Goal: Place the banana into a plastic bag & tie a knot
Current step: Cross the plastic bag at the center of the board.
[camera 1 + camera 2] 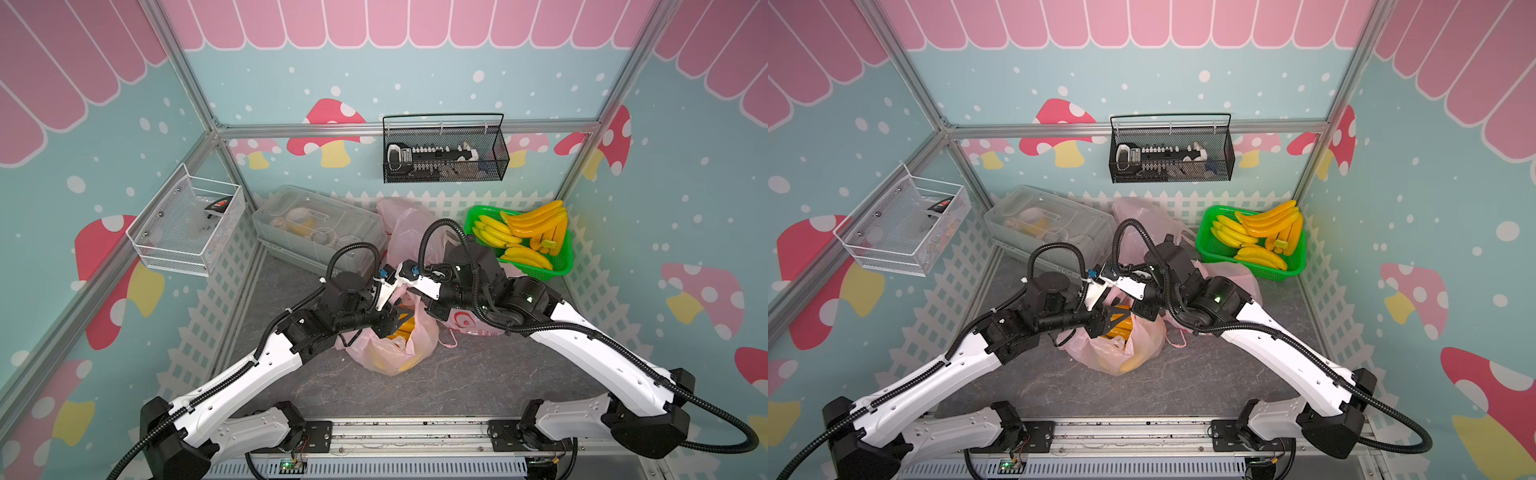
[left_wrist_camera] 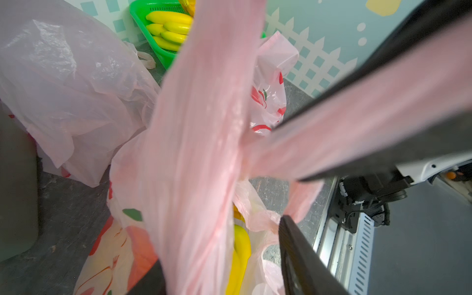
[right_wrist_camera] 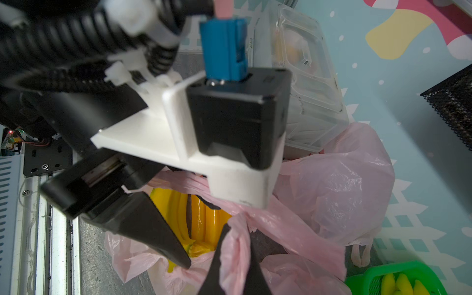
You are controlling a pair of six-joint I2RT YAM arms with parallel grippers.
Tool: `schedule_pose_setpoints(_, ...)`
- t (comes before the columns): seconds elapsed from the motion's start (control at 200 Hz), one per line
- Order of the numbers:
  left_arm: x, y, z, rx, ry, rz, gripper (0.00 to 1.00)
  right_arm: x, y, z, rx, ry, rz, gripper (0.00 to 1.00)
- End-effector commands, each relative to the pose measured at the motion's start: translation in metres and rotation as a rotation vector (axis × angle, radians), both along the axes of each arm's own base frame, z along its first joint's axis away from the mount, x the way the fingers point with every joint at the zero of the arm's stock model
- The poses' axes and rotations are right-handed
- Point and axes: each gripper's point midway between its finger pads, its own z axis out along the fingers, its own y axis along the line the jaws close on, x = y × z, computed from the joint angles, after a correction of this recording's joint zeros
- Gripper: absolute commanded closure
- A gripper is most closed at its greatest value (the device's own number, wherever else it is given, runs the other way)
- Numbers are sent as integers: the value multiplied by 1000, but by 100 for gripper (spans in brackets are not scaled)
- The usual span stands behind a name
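Pink plastic bag (image 1: 390,353) lies at the table's (image 1: 457,374) centre, the banana (image 2: 240,250) bunch already inside. The right fingers (image 3: 214,268) pinch one handle (image 3: 235,250); the left fingers (image 2: 301,255) stand apart, the other handle (image 2: 357,122) only draped across. I think this loose handle may slip off and undo the crossing. Count: one filled bag, at least two spare bags (image 1: 409,232) at twelve o'clock, one green basket (image 1: 559,266) at two o'clock.

2 arms (image 1: 232,376), 1 green basket (image 1: 559,271), 1 banana-filled bag (image 1: 386,357).
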Motion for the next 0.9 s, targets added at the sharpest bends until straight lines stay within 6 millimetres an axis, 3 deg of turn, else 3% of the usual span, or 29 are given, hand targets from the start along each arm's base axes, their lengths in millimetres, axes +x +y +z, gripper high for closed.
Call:
schedule_pose_setpoints(0.0,-3,-9,20,-59,-85,-55,45,-5,2,-1,-18,-9,36,100)
schedule_pose_setpoints(0.325,5,-25,19,-43,-109,-113,39,-11,4,-1,-16,-7,57,100)
schedule_pose_setpoints(0.51,8,-29,20,-45,-123,-127,42,-12,6,-3,-11,3,65,100)
schedule_pose_setpoints(0.896,13,-29,12,-35,-120,-100,81,-15,11,-5,15,35,73,96)
